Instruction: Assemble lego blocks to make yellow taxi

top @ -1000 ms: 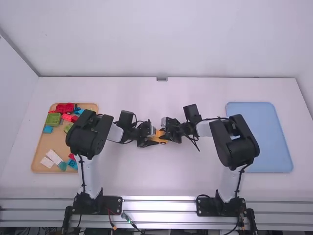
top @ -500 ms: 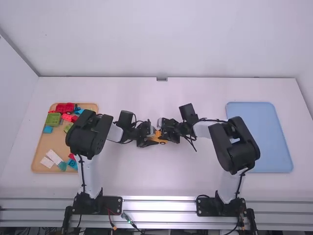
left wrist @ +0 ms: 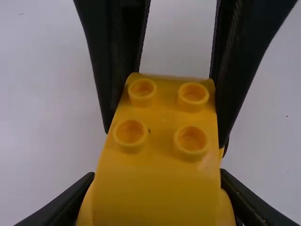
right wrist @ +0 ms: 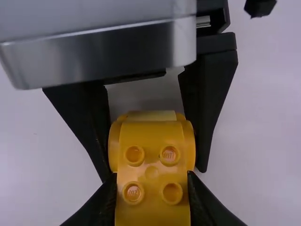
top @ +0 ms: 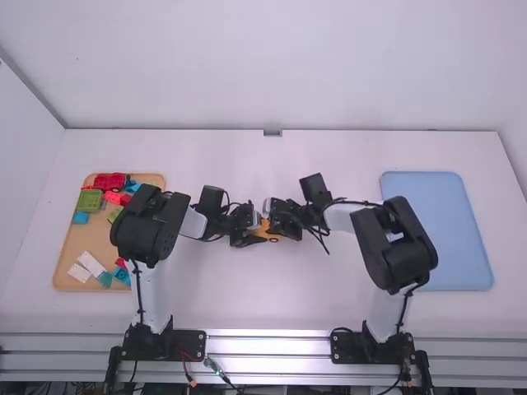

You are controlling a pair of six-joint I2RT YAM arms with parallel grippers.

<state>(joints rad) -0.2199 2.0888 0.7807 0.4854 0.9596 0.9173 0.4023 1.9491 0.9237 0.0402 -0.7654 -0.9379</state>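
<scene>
Near the table's middle in the high view, my left gripper [top: 255,235] and my right gripper [top: 280,225] face each other around the yellow taxi body [top: 267,231], which has a dark wheel low on it. In the left wrist view, my left gripper [left wrist: 156,176] is shut on the smooth wide end of the yellow body [left wrist: 157,193]; the right fingers flank its studded end. The right wrist view has my right gripper [right wrist: 152,176] shut on the studded end of the yellow body [right wrist: 151,162], with the left fingers around the rounded part behind.
A tan tray [top: 72,240] with red, green and blue blocks lies at the left, partly under the left arm. At the right is a blue tray [top: 453,230], its near left part behind the right arm.
My right gripper has shifted slightly left, closer to the left one, mostly in the first half second. The left arm has kept still, holding the yellow body.
</scene>
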